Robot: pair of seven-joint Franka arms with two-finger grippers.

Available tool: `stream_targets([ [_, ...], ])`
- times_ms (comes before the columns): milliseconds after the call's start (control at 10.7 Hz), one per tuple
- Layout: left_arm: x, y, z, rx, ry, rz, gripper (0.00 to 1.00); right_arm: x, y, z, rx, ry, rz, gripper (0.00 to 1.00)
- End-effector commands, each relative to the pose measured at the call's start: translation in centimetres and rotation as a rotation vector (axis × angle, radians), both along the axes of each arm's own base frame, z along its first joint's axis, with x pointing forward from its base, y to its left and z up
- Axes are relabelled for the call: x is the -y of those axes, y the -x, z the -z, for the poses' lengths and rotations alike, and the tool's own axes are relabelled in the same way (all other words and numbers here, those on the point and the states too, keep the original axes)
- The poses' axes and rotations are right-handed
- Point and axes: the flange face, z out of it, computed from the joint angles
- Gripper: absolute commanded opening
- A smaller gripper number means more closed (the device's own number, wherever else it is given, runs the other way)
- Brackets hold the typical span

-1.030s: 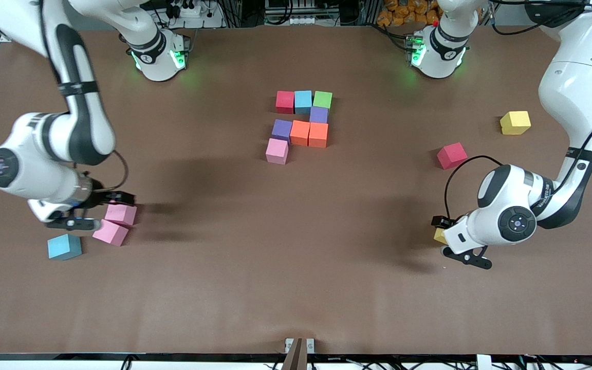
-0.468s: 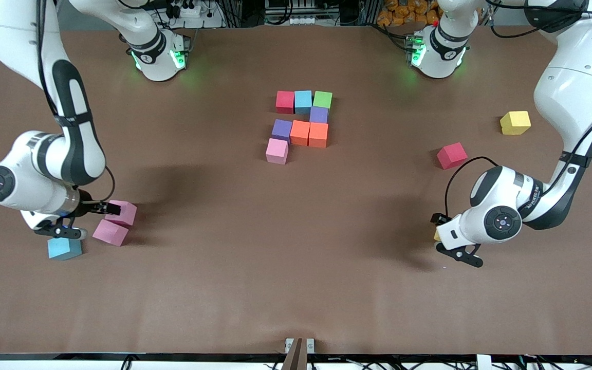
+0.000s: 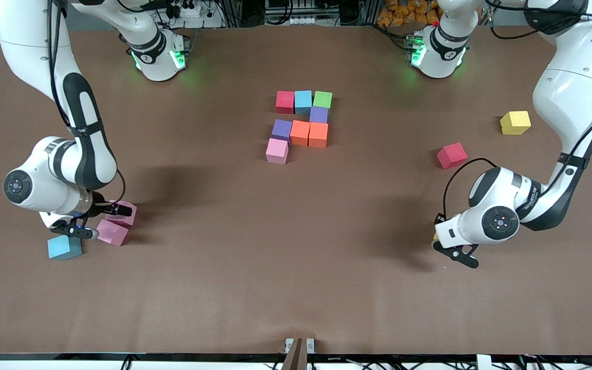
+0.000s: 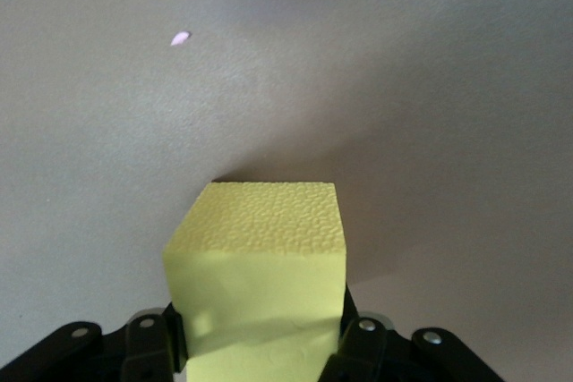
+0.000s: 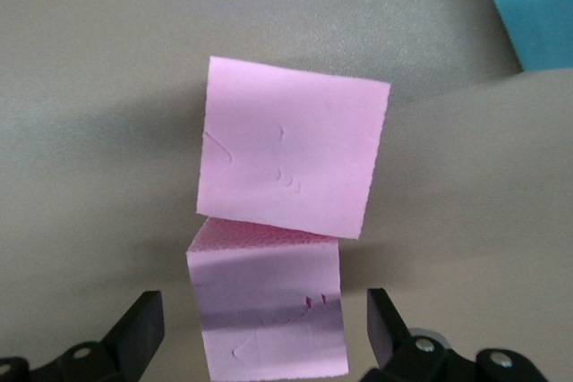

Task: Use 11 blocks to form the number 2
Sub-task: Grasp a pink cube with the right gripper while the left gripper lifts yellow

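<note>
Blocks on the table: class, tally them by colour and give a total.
red: 2
light blue: 2
green: 1
purple: 2
orange: 2
pink: 3
yellow: 2
Total: 14

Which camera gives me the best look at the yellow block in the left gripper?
Left wrist view: the yellow block is large at the bottom centre, clamped in the left gripper. Front view shows only a sliver beside the arm. Right wrist view shows none of it.
</note>
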Motion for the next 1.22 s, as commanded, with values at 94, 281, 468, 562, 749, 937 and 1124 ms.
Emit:
stream_targets([
  [94, 5.9, 0.2, -2.4, 0.053, 0.014, -0.016, 0.14, -0.3, 0.6, 1.0, 0.018, -0.003, -0.008, 1.0],
  [281, 12.7, 1.8, -3.9, 0.084, 0.017, -0.11, 0.14, -0.3, 0.6, 1.2, 0.015, -0.004, -0.035, 0.92],
  [468, 20.4, 3.7, -5.6, 0.075, 0.063, -0.185, 0.14, -0.3, 0.6, 1.3, 0.015, -0.006, -0.06, 0.65],
  [562, 23.4, 4.4, -6.0, 0.074, 0.076, -0.228, 0.14, -0.3, 0.6, 1.2, 0.019, -0.007, -0.077, 0.52],
  [749, 28.7, 6.3, -6.0, 0.08, 0.071, -0.301, 0.14, -0.6, 0.2, 0.7, 0.024, -0.011, -0.097, 0.33],
  [937, 33.9, 8.9, -5.9, 0.081, 0.071, -0.365, 0.14, -2.2, -0.3, -1.0, 0.042, -0.021, -0.116, 0.27],
  [1124, 38.1, 11.4, -5.2, 0.068, 0.077, -0.435, 0.14, -4.1, -0.6, -3.4, -0.024, -0.07, -0.126, 0.26],
])
